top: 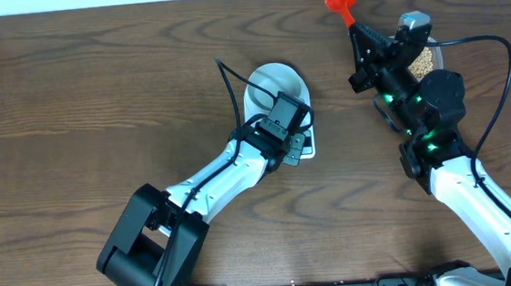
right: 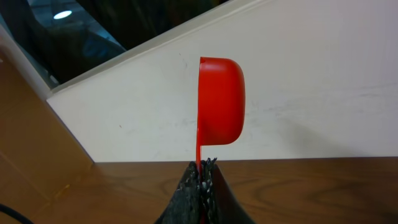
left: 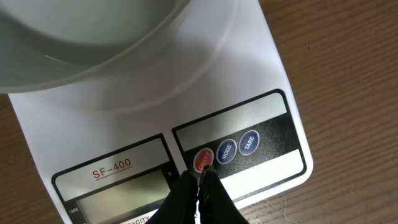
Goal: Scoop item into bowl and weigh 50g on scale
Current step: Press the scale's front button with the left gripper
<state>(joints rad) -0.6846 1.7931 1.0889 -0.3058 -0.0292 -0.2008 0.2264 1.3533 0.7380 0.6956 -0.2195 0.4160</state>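
The beans point(top: 422, 59) lie at the far right of the table point(top: 95, 82), mostly hidden behind the right arm; the rim of their container can be made out. The bowl point(top: 274, 85) sits on the rear part of the scale point(left: 261, 74), near the table centre and well apart from the beans. The scale front carries 3 round buttons: 1 red button point(left: 203, 160) and 2 blue, marked MODE and TARE. The left gripper point(left: 199, 177) is clenched, grasping nothing, with its tips at the red button. The right gripper point(right: 202, 167) is clenched on the handle of the red scoop point(right: 221, 99), whose cup end points away from the gripper, at the far table edge before the white wall point(right: 323, 93).
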